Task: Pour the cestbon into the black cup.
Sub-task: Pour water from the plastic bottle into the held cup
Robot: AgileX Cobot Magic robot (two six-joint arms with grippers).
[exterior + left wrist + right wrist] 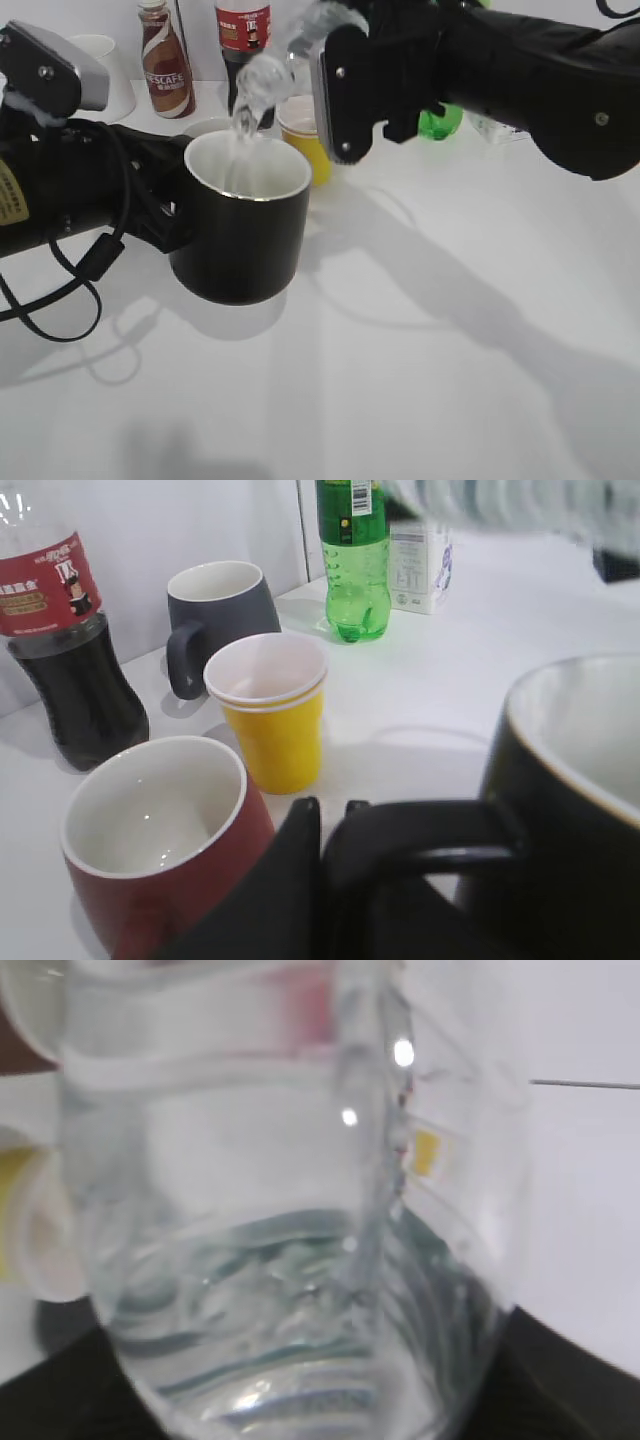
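The black cup (240, 225) is held up above the white table, its white inside showing. My left gripper (165, 215) is shut on its loop handle, which shows in the left wrist view (420, 840) between the black fingers (330, 825). My right gripper (340, 95) is shut on the cestbon (270, 75), a clear bottle tilted mouth-down over the cup's rim. Water runs from its mouth into the cup. In the right wrist view the bottle's ribbed clear body (280, 1210) fills the middle of the frame, with the black fingers showing at both bottom corners. Its label is hidden.
Behind the cup stand a yellow paper cup (270, 710), a reddish-brown mug (150, 850), a dark grey mug (215, 610), a cola bottle (60, 630), a green soda bottle (352, 560) and a white carton (420, 565). A Nescafe bottle (167, 60) stands at the back left.
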